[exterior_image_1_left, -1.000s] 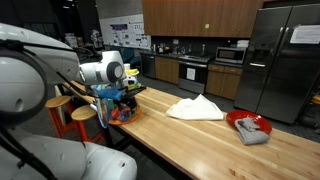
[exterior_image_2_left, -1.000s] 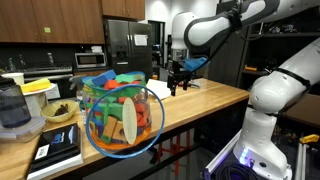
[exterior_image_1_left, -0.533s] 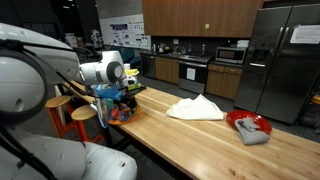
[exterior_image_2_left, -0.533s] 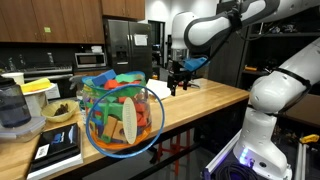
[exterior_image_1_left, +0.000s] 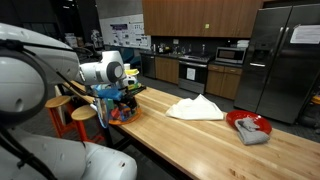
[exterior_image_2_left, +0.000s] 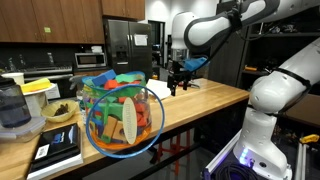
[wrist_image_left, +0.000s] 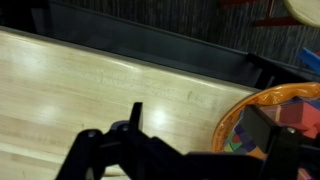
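Orange-rimmed basket (wrist_image_left: 270, 96) of toy blocks (wrist_image_left: 298, 116) sits at the lower right of the wrist view on the wooden tabletop (wrist_image_left: 90, 80). The pincer (wrist_image_left: 200, 135) hangs released just beside it, holding still. Reaching the blocks would call for shifting over the rim.

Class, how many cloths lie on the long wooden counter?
2: a crumpled white cloth midway along the wooden counter, and a grey cloth on the round red plate. Others may be hidden.
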